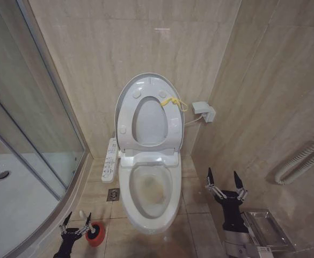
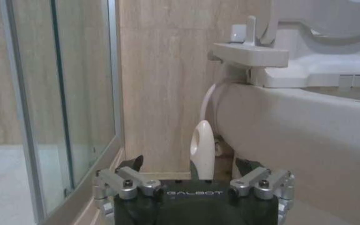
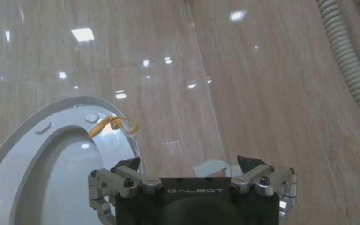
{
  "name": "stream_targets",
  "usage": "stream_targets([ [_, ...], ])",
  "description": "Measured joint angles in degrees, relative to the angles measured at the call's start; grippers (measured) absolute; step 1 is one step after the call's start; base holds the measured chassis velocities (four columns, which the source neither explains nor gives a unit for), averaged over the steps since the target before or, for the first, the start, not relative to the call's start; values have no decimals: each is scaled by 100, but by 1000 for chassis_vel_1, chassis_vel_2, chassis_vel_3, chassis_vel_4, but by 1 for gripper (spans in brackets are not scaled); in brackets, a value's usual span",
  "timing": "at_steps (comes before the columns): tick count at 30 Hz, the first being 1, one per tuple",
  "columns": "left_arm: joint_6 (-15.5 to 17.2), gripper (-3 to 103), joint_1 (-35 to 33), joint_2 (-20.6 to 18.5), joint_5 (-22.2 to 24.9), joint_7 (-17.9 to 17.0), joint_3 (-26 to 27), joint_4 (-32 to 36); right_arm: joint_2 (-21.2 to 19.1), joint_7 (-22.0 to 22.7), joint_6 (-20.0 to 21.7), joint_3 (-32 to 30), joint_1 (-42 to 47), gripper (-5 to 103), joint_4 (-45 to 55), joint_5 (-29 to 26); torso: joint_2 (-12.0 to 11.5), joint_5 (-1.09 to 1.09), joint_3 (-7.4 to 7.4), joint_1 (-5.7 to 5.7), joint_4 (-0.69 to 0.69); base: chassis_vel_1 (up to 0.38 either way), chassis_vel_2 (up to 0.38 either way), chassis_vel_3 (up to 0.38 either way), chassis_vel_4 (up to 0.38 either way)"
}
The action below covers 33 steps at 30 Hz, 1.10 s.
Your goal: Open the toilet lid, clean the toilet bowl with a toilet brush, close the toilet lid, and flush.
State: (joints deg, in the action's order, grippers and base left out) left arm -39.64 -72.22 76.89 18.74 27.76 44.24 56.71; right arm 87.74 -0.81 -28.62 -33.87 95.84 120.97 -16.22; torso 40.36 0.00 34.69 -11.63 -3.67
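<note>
Beige marble tile lines your bathroom corner, glass shower enclosure (image 1: 33, 107) to the left. Your toilet lid (image 1: 149, 80) stands raised against the wall with the seat, yellow cord (image 1: 174, 102) at its rim; the toilet bowl (image 1: 148, 212) lies exposed below. Your left gripper (image 1: 77, 219) hovers with fingers spread, empty, at the toilet brush (image 2: 202, 147) handle standing in its red holder (image 1: 96, 235). Your right gripper (image 1: 224, 178) waits beside the bowl, fingers apart, holding nothing.
</note>
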Motion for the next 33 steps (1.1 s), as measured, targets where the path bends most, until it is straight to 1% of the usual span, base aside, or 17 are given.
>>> stream_targets([
  [5,3,103,78,20,-31,-11,-9,-97,-9,0,-1,11,-27,100,-27,0,0,0,0,0,0,0,0,0,0],
  [6,3,89,91,21,-35,-12,-9,-114,-12,0,-1,11,-34,100,-34,0,0,0,0,0,0,0,0,0,0],
  [13,4,89,148,23,-82,-11,-14,-221,-33,0,-1,8,-86,100,-105,-4,0,-1,0,0,0,0,0,0,0],
  [14,4,62,154,26,-85,-11,-14,-230,-34,0,-1,10,-95,100,-124,-4,0,-1,0,0,0,0,0,0,0],
  [19,5,62,134,33,-96,-9,-18,-201,-30,0,-5,21,-155,100,-202,-4,0,-1,0,0,0,0,0,0,0],
  [20,5,36,123,33,-96,-9,-18,-176,-30,0,-5,22,-168,100,-215,-4,0,0,0,0,0,0,0,0,0],
  [27,25,36,55,40,-73,-13,-18,-3,-23,-3,-14,30,-198,100,-255,-3,0,-1,0,0,0,0,0,0,0],
  [28,29,22,41,43,-61,-19,-18,35,-22,-4,-15,32,-203,100,-259,-2,0,-1,0,1,0,0,0,0,0],
  [32,39,22,-42,63,-19,-53,-35,240,-20,-7,-19,35,-208,100,-266,-1,0,0,0,1,0,0,0,0,0],
  [33,51,22,-124,79,-5,-120,-61,443,-19,-8,-25,35,-209,100,-272,1,0,-1,0,1,1,0,0,0,0],
])
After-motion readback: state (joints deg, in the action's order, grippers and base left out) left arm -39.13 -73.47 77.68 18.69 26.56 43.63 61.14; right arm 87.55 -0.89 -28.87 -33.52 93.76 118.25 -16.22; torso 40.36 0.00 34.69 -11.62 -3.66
